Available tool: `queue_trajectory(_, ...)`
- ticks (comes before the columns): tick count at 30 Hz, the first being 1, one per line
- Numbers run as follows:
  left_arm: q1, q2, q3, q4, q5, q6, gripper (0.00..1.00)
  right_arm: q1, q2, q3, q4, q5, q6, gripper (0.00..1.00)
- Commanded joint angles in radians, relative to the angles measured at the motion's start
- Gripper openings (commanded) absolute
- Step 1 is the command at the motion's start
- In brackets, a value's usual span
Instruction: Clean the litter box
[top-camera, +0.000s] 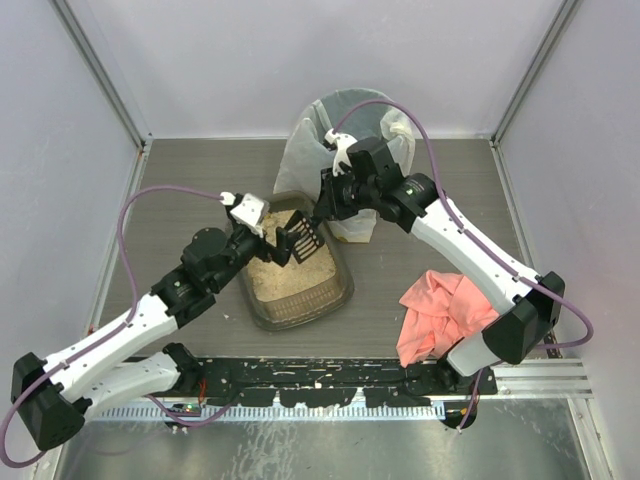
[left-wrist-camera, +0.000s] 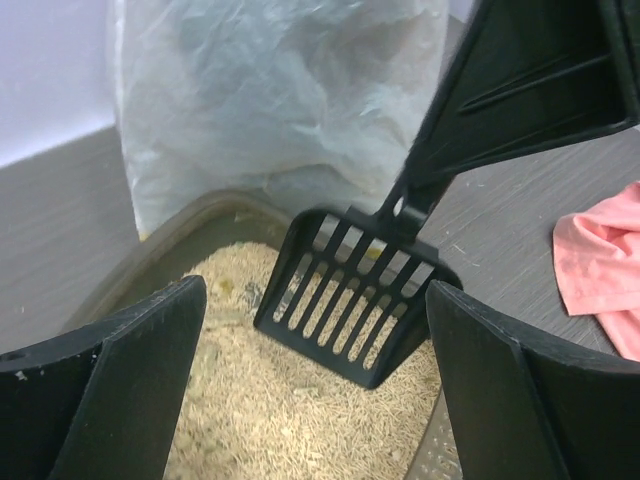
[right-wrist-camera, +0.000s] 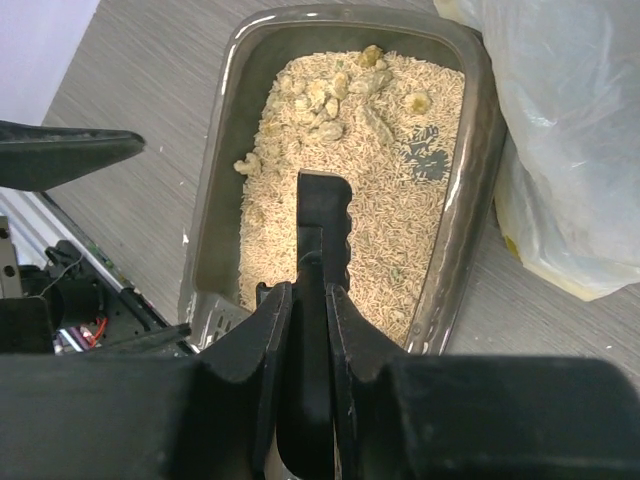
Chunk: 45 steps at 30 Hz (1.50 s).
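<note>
Legible text, labels, brands, numbers, signs: none in any view. Litter box (right-wrist-camera: 220, 170), scoop (left-wrist-camera: 350, 300), bag (left-wrist-camera: 270, 110) and cloth (top-camera: 440, 310) bear no marking that can be read.

The litter box (top-camera: 290, 318) (left-wrist-camera: 150, 265) (right-wrist-camera: 215, 180) is a shallow, dark grey-brown translucent tray with rounded corners. It sits flat mid-table, slightly askew, just in front of the white-bagged bin (top-camera: 330, 130). Tan granules (top-camera: 285, 275) (right-wrist-camera: 390, 200) cover most of its floor, with pale clumps (right-wrist-camera: 320, 95) gathered at one end and one small bare patch.
</note>
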<state>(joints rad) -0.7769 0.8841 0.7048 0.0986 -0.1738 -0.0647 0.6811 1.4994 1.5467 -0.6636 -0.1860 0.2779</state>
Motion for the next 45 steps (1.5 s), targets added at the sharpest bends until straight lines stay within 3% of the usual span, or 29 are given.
queue_trajectory(1, -0.001, 0.044, 0.087, 0.148, 0.141, 0.13, 0.91, 0.001, -0.015, 0.069, 0.024, -0.052, 0.025, 0.01)
queue_trajectory(13, -0.001, 0.162, 0.194, 0.092, 0.314, 0.178, 0.78, 0.001, -0.002, 0.095, 0.014, -0.092, 0.028, 0.01)
queue_trajectory(24, -0.002, 0.261, 0.245, 0.051, 0.263, 0.163, 0.6, 0.0, -0.013, 0.102, 0.016, -0.133, 0.039, 0.01)
queue_trajectory(35, -0.002, 0.286, 0.267, 0.03, 0.26, 0.125, 0.02, 0.001, -0.015, 0.079, 0.057, -0.101, 0.052, 0.01)
queue_trajectory(45, -0.003, 0.271, 0.262, 0.032, 0.282, 0.077, 0.0, 0.0, -0.088, -0.007, 0.191, 0.042, 0.098, 0.26)
